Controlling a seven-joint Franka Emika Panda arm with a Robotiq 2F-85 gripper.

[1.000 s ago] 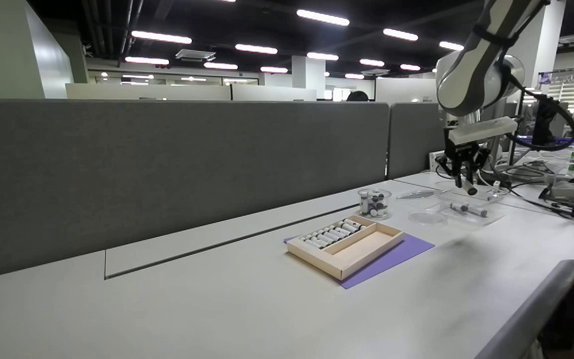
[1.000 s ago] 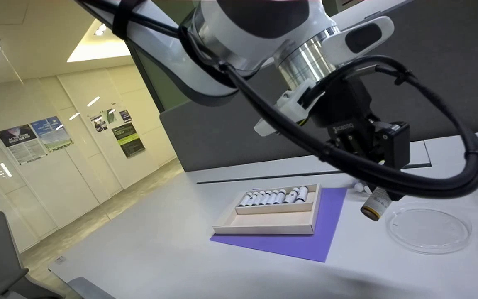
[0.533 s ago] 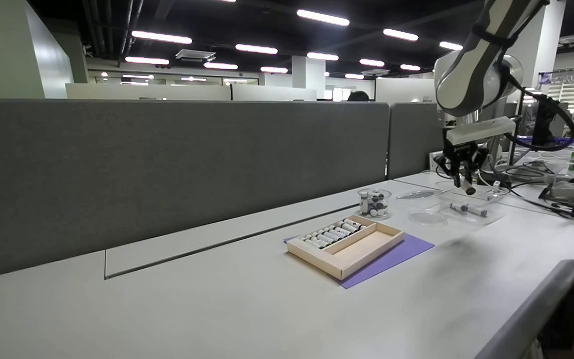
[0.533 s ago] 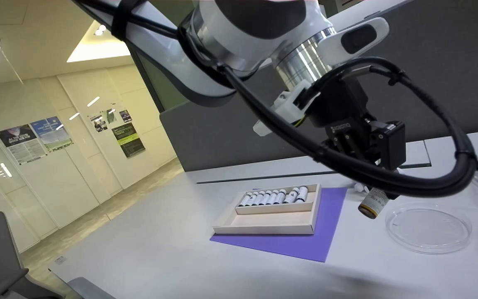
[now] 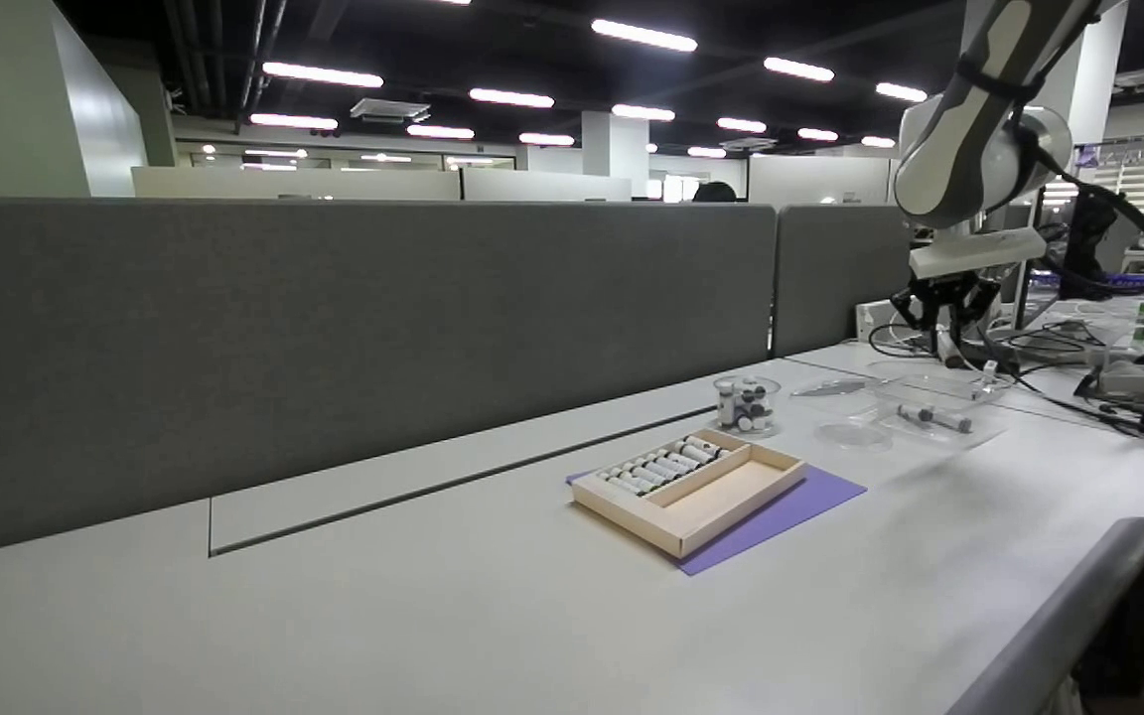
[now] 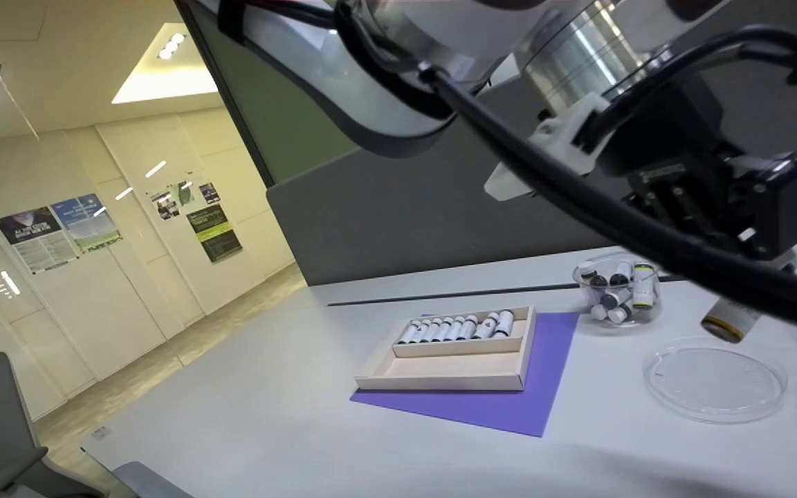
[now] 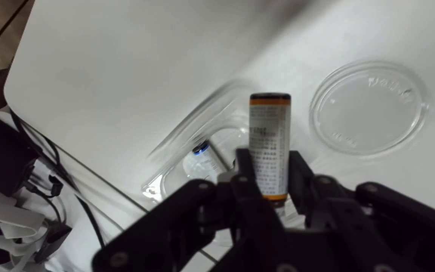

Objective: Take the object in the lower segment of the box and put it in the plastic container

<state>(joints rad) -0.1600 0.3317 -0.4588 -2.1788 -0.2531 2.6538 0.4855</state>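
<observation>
Vial (image 7: 270,124), pale-labelled and orange-banded near both ends, is pinched between the two black fingers (image 7: 297,170) of the gripper (image 7: 270,155); it hangs in the air above the white table (image 6: 267,415), tilted, its free end lowest in an exterior view, where a black cable (image 6: 540,169) crosses in front and hides part of both; in the wrist view a clear plastic container (image 7: 155,189) shows beyond the vial, partly covered by the gripper, with a blue-banded vial (image 7: 209,160) lying inside; whether the pinched vial is squarely over that container I cannot tell, the plastic being glassy and the picture soft. Near the container a clear round disc (image 7: 368,109) with a raised rim lies flat on the table; near the disc a clear cup (image 6: 647,317) stands, a jumble of small vials (image 6: 643,285) in it. Well apart from the gripper, the wooden box (image 6: 440,382) rests on a purple sheet (image 6: 509,415); a row of white-labelled vials (image 6: 454,330) lies side by side in its narrower compartment (image 6: 521,324), a divider (image 6: 457,348) parting them from the wider one; the arm (image 5: 969,129), white and grey, reaches down from above; behind the table runs a grey partition (image 5: 354,348), seen in both exterior views.
</observation>
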